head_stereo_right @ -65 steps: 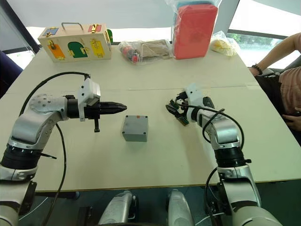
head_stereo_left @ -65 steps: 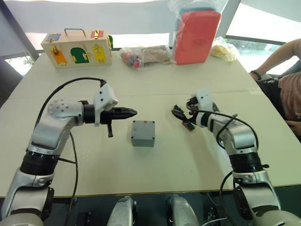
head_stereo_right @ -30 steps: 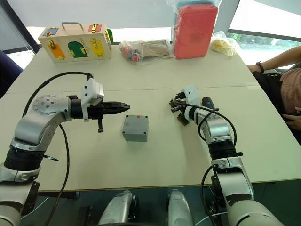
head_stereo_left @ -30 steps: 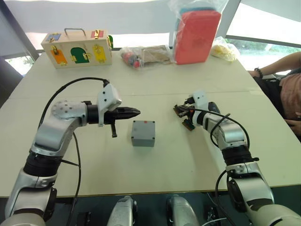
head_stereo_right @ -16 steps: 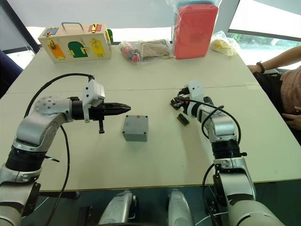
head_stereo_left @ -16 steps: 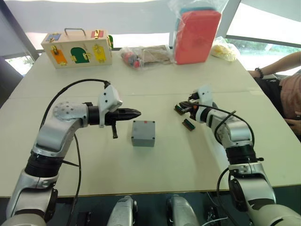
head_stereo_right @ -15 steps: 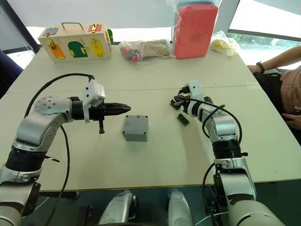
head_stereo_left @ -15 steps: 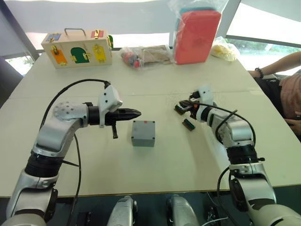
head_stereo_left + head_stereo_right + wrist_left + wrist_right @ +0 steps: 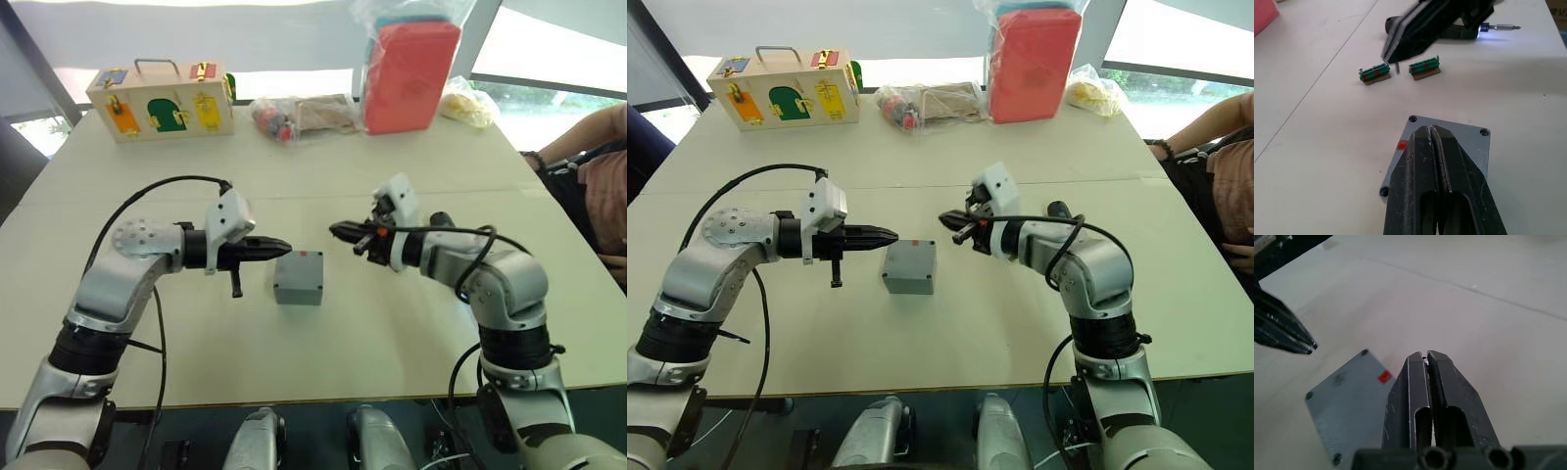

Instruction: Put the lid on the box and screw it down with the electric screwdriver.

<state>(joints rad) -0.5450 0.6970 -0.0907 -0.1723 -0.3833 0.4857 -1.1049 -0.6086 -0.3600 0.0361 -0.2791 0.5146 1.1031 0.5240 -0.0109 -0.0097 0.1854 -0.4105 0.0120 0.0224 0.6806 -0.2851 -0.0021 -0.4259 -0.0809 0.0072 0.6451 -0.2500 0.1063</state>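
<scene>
Your left gripper has its fingers pressed together on nothing, tips just left of the grey box at frame centre, the lid already seated on it. Your right gripper is pinched closed on a small screw, hovering just upper right of the box. The electric screwdriver lies beyond two green terminal blocks.
</scene>
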